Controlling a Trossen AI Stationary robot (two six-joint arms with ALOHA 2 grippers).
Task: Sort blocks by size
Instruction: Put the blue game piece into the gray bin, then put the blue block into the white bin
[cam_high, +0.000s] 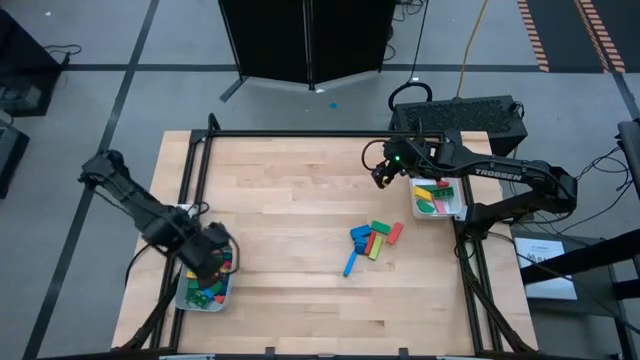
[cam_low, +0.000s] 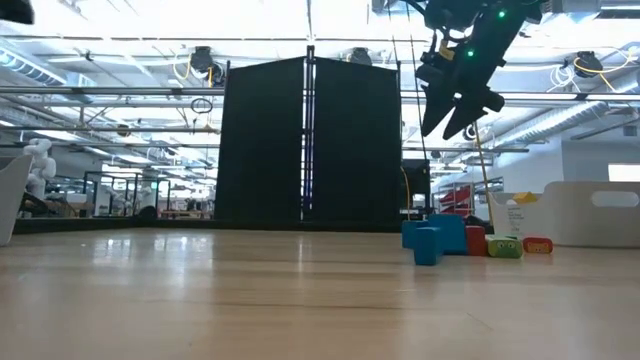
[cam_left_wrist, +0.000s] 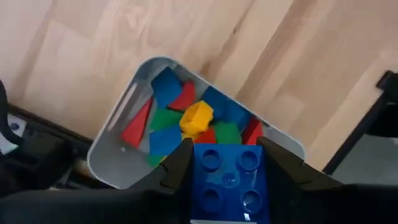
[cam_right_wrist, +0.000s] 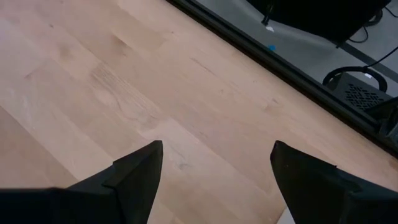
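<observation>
In the left wrist view my left gripper (cam_left_wrist: 225, 152) is shut on a blue studded block (cam_left_wrist: 229, 180). It hangs over the pale left tray (cam_left_wrist: 118, 127), which holds several red, green, blue and yellow blocks (cam_left_wrist: 186, 121). From above, this gripper (cam_high: 213, 258) is at the table's near left, over that tray (cam_high: 203, 293). A loose cluster of blocks (cam_high: 372, 240) lies on the wood right of centre. My right gripper (cam_high: 382, 172) hangs open above bare wood beside the right tray (cam_high: 438, 198), which also holds blocks. My left gripper pinches the blue block by two opposite sides (cam_left_wrist: 200, 177) between its two fingers. The fingers point down from above. The block's studded face shows to the wrist camera, and the block is lifted clear above the tray's blocks.
Black frame rails (cam_high: 300, 133) run along the table's far and side edges. A black box (cam_high: 470, 115) stands beyond the far right corner. The loose blocks lie between the two trays. In the low view the loose blocks (cam_low: 440, 238) stand before the right tray (cam_low: 590, 215).
</observation>
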